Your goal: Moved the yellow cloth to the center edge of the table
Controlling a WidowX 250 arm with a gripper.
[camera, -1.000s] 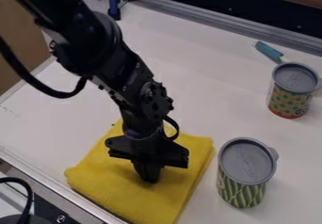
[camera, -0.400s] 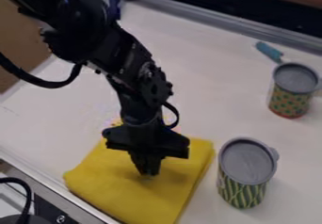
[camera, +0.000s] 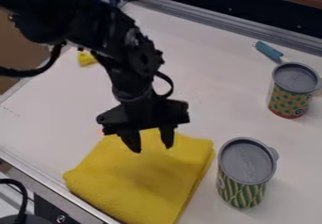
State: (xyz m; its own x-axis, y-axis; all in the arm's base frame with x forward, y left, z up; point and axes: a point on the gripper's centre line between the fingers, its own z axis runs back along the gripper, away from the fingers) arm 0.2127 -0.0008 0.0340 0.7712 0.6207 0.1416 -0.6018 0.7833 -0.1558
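Observation:
The black gripper hangs above the upper part of the yellow cloth, its two fingers spread apart with nothing between them. Below it the yellow cloth lies folded in a rough square near the table's lower left edge, its upper edge partly hidden by the gripper.
A can with a grey lid and green pattern stands just right of the cloth. Another lidded can and a teal-handled utensil are at the upper right. A small yellow object lies behind the arm. A metal rail borders the back.
The gripper has risen from the cloth and its fingers have opened. The cloth has stayed in place. A small yellow object behind the arm has come into sight.

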